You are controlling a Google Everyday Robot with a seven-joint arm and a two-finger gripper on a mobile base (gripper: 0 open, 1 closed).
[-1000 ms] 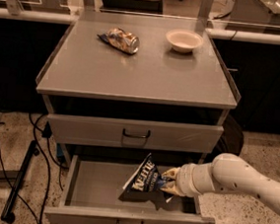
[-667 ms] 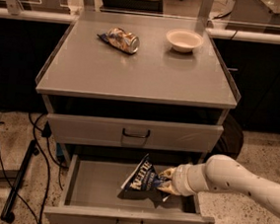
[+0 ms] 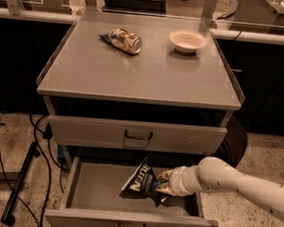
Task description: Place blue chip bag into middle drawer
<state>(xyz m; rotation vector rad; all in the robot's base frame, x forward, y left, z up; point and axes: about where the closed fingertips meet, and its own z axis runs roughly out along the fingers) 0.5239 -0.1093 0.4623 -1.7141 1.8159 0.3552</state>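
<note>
Since ~1 s ago the arm has slid a bit toward 9 o'clock, taking the chip bag (image 3: 142, 180) w/ it, further over the open middle drawer (image 3: 94, 194); bag now tilted on edge, bottom at or near the drawer floor; pincer (image 3: 164, 186) sits at the bag's 3 o'clock side, clamped on it; prob. only release + pull-back left; upper drawer (image 3: 137, 134) shut.

Likely head-high front view; gripper (image 3: 164, 184) lower-right.
</note>
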